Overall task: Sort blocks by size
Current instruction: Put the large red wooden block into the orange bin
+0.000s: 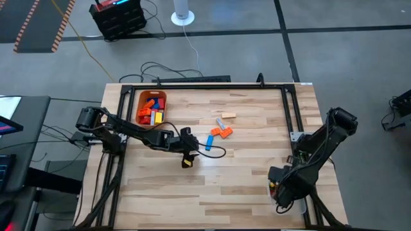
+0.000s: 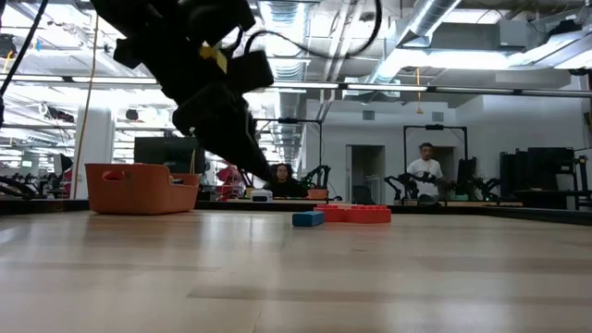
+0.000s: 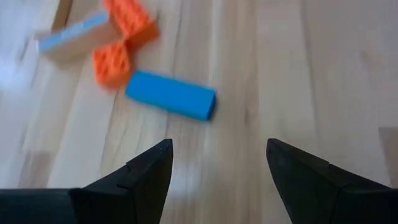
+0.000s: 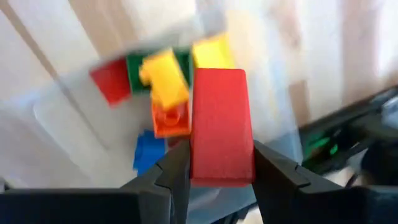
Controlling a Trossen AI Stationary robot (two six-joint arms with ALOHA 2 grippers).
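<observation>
A: State the left claw (image 3: 217, 180) condition.
B: Fingers spread apart, nothing between them. It hangs over the bare table (image 1: 244, 173) near the middle.
A: What lies ahead of it, nearest first?
B: One long blue block (image 3: 171, 94), lying flat just beyond the fingertips. Touching its far end are two orange blocks (image 3: 121, 40), and beyond those one tan block (image 3: 71, 38). From above, one more tan block (image 1: 228, 116) lies past the group, apart from it. Off to the claw's side, near the table's back edge, stands one orange bin (image 1: 151, 108) holding several blocks in orange, yellow, blue and red; an exact count cannot be told.
A: State the right claw (image 4: 217, 177) condition.
B: Clamped on one red block (image 4: 219, 127), a finger on each long side. It is at the table's front right corner.
A: What lies beyond that block?
B: One clear tray (image 4: 74, 124) directly below, holding blocks: one orange, one blue, two yellow, one red, at least one green.
</observation>
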